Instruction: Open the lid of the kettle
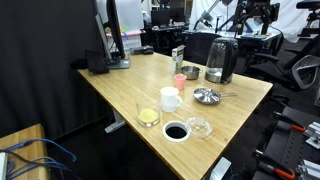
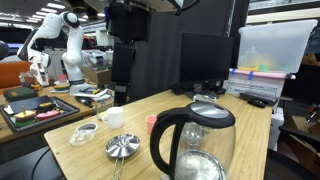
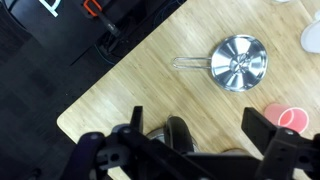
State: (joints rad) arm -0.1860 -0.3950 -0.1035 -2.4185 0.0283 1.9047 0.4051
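The kettle (image 1: pixel 222 60) stood near the far edge of the tabletop (image 1: pixel 125 85), its dark lid (image 1: pixel 222 40) on top. A steel cup (image 1: pixel 188 72) and a pink cup (image 1: pixel 180 81) sat just beside it, with a steel dish (image 1: pixel 206 96) and a white mug (image 1: pixel 170 99) nearer. In the wrist view the tool (image 3: pixel 200 135) hung with fingers spread wide, holding nothing, near the dish.

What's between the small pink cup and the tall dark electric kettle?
A small shiny steel cup stands there, close beside the pink cup and short of the kettle. An exterior view shows it.
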